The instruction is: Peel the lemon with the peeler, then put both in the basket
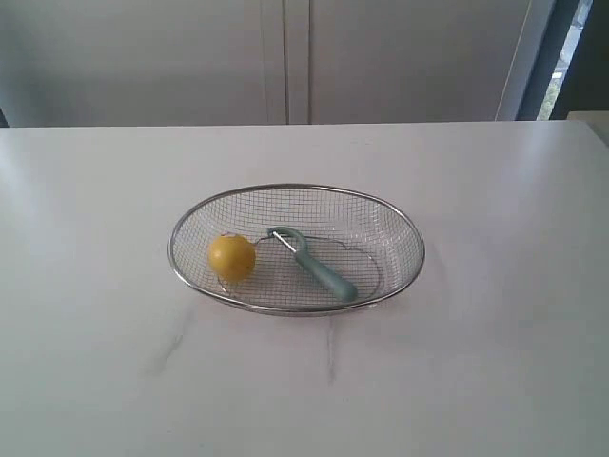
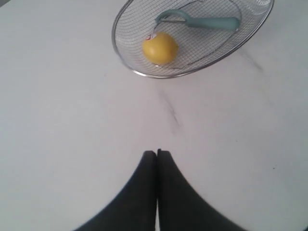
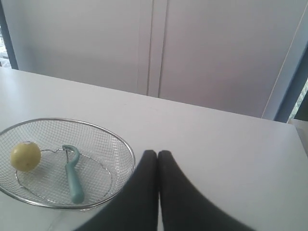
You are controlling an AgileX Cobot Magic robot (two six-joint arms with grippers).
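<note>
**In the basket (image 1: 297,187): lemon (image 1: 232,256) and peeler (image 1: 319,268) both down**

On the left side of the white table (image 1: 95,362), my left gripper (image 2: 157,153) hangs over bare tabletop. Its fingers are clenched together on nothing, well apart from the basket. Moving right, the lemon sits on the mesh near the basket's left wall. The peeler lies just beside it, looped head near the fruit and teal handle running toward the near-right rim; I can't tell whether they touch. Further right, my right gripper (image 3: 158,153) is likewise pinched closed and empty, off the basket's right side. I read the placing step as finished, though the lemon's skin looks smooth and I can't confirm any peeling from here. If the job is done, the next move calls only for holding both arms clear of the rim.
</note>
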